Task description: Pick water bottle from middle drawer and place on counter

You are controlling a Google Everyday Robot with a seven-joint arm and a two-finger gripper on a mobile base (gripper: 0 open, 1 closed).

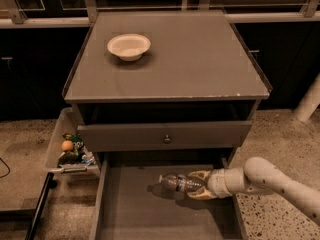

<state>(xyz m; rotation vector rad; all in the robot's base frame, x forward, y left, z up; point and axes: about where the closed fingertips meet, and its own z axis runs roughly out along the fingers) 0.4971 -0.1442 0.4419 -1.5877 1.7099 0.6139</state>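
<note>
1. Gripper [195, 186], with pale tan fingers on the end of a white jointed arm [272, 178], reaches in from the right and sits low inside the open drawer, in front of the cabinet.
2. Its two fingers [201, 175] lie one on each side of a small clear ribbed plastic water bottle [176, 182] and are clamped on that bottle's right-hand end.
3. The water bottle lies on its side, its other end pointing left, over the right half of the wide, shallow grey middle drawer [140, 214].
4. A dark shadow lies on the drawer floor just under and left of the bottle; whether the bottle touches the floor cannot be told.
5. Above the middle drawer is a grey drawer front [125, 136] with a small round knob [167, 139], pulled only slightly out.
6. The large flat grey counter [200, 59] tops the cabinet, with small white chips along its front edge.
7. A shallow round off-white bowl [129, 46] stands upright on the counter's back left part, well apart from the bottle.
8. To the left of the cabinet, a pale open bin [56, 139] holds packaged snacks and a small round orange item [67, 145].
9. Speckled stone flooring [280, 139] lies on both sides of the cabinet.
</note>
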